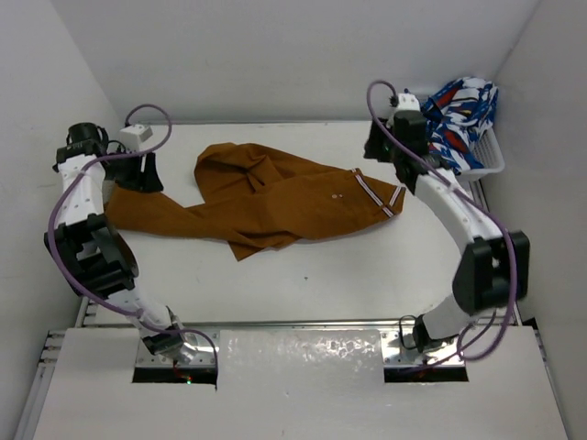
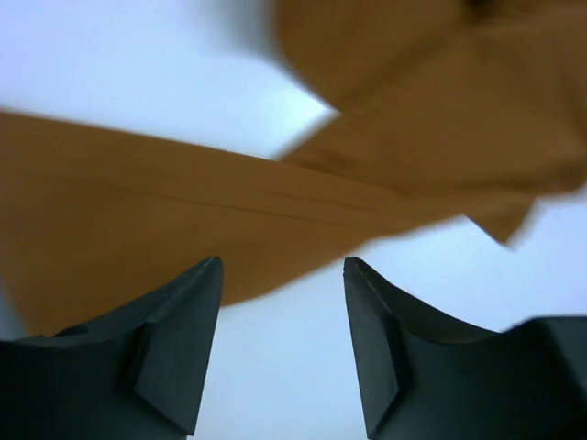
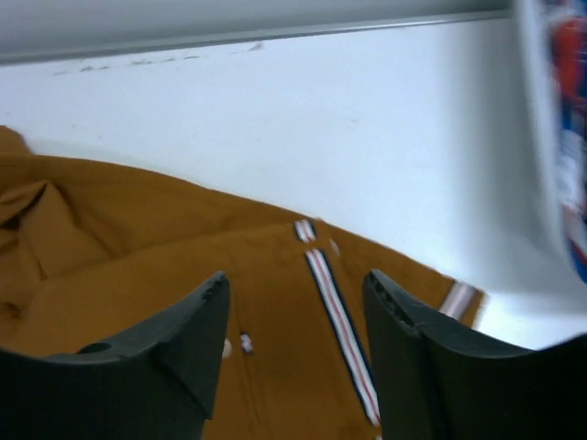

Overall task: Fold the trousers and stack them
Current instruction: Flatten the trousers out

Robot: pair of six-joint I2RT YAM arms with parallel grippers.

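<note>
The mustard-brown trousers lie crumpled across the table, waistband with its striped inner edge to the right and a leg end to the left. My left gripper hangs open over the far edge of that leg end; in the left wrist view the open fingers frame bare table just below the fabric. My right gripper is open above the waistband's far corner; in the right wrist view its fingertips straddle the striped band and rivets.
A white basket at the back right holds blue-white-red patterned clothes. White walls close in the table on the left, back and right. The basket's edge shows blurred in the right wrist view.
</note>
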